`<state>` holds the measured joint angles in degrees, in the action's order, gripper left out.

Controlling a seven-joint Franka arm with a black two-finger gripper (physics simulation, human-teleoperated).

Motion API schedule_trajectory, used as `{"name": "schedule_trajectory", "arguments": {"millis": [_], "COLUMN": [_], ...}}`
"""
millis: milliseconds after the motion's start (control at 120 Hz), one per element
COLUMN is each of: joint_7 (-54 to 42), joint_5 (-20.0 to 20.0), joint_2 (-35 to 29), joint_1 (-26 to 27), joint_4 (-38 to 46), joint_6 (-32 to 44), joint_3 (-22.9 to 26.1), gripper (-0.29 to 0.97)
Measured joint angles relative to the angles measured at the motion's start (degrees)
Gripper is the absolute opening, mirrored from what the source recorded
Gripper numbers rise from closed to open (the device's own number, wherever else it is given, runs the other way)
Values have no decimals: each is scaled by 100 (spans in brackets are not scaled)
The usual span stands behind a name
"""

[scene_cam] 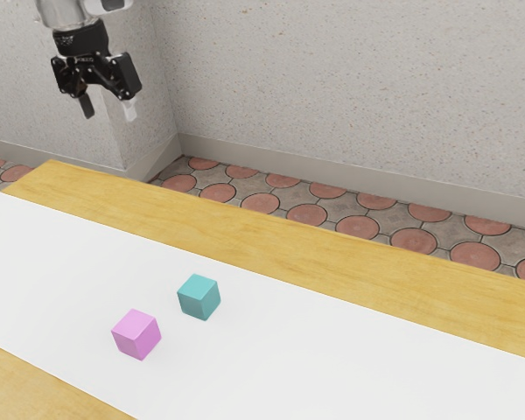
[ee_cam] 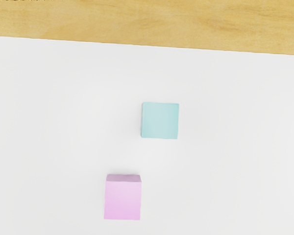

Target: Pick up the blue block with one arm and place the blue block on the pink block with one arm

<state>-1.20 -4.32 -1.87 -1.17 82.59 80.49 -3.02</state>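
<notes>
Nearest the camera sits the pink block (scene_cam: 136,333), resting flat on the white strip (scene_cam: 376,350) that runs along the middle of the table (scene_cam: 332,254). Just beyond it, toward the table's far edge, lies the blue block (scene_cam: 199,296). It is near the pink one but not touching it, with white surface showing between them. The tool (scene_cam: 108,107) hangs high above the table at the exterior view's upper left, well apart from both blocks. Its two fingers point downward and are spread, with nothing between them. From the wrist camera, looking straight down, the blue block (ee_cam: 159,120) lies close under the hand's line of sight. The pink block (ee_cam: 122,197) lies off to one side of it, and the table's wooden border (ee_cam: 147,22) lies past the blue block on the opposite side. Both blocks stand square on the strip, turned slightly from its edges. White surface lies open all around them. The wooden border runs along the far edge, and another band of wood shows at the near corner. Beyond the far edge are a tiled floor (scene_cam: 359,214) and a speckled wall (scene_cam: 350,79).
</notes>
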Motion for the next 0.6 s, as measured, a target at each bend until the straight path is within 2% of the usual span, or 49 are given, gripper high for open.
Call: {"name": "schedule_trajectory", "arguments": {"millis": [142, 217, 433, 500, 600], "joint_7": [11, 19, 47, 86, 134], "joint_5": [35, 113, 347, 378, 372], "joint_2": [201, 398, 109, 101, 477], "joint_1": [-160, -260, -556, -635, -590], "joint_4": [55, 505, 2514, 2797, 2895], "joint_6": [129, 375, 1818, 2206, 2755], "joint_3": [-37, -37, 323, 471, 571], "gripper": [68, 68, 68, 68, 67]}}
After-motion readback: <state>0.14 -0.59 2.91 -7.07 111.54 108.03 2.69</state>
